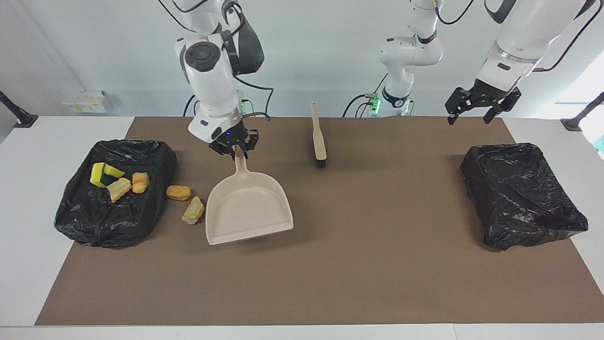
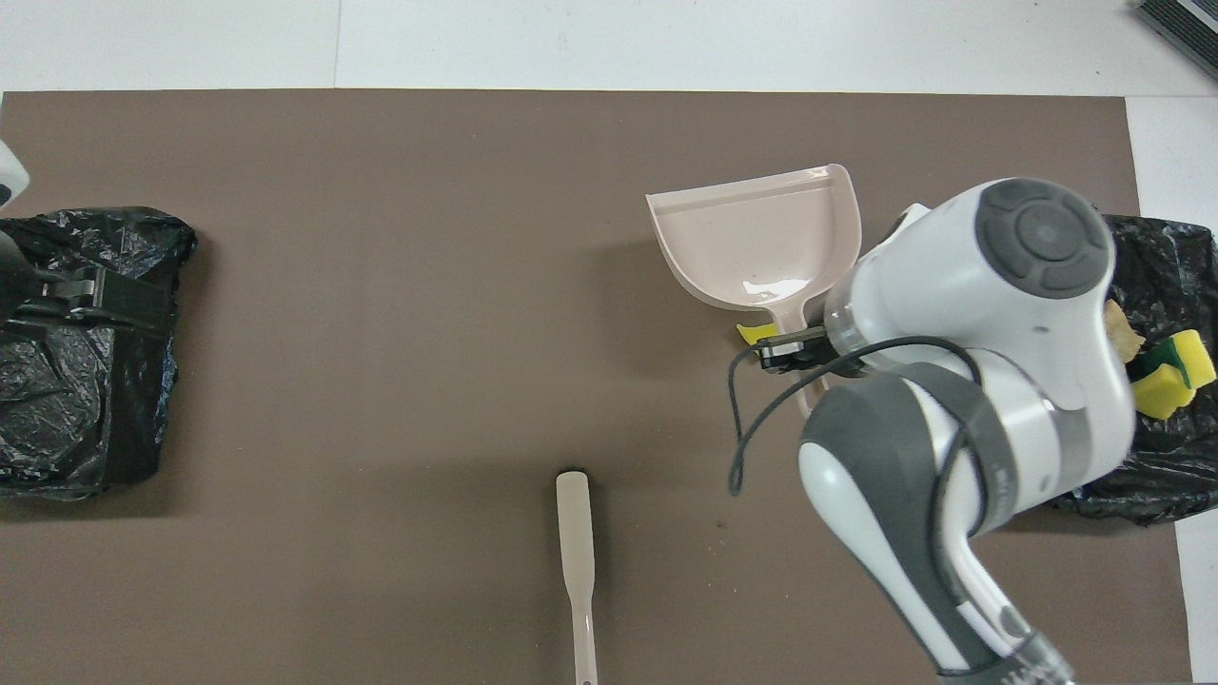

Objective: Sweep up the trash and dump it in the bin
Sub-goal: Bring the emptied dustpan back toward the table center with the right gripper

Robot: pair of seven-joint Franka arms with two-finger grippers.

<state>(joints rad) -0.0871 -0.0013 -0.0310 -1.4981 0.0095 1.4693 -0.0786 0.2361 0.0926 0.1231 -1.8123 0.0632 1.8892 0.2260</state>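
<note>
My right gripper point(image 1: 234, 147) point(image 2: 795, 348) is shut on the handle of the beige dustpan point(image 1: 247, 210) point(image 2: 761, 238). The pan hangs low over the mat, its mouth pointing away from the robots. Four scraps of trash lie in the black-lined bin point(image 1: 113, 222) at the right arm's end: two yellow-green sponge point(image 1: 104, 174) point(image 2: 1175, 376) pieces and two tan-orange chunks point(image 1: 119, 189). An orange-brown lump point(image 1: 179, 192) and a tan chunk point(image 1: 193, 210) lie on the mat between bin and pan. A yellow piece point(image 2: 756, 333) peeks out under the pan's rear. My left gripper point(image 1: 481, 106) waits open, raised.
The beige brush point(image 1: 319, 137) point(image 2: 576, 561) lies on the mat near the robots, bristles pointing away from them. A second black-lined bin point(image 1: 519, 193) point(image 2: 86, 419) stands at the left arm's end, under the left gripper. A brown mat point(image 1: 377, 264) covers the table.
</note>
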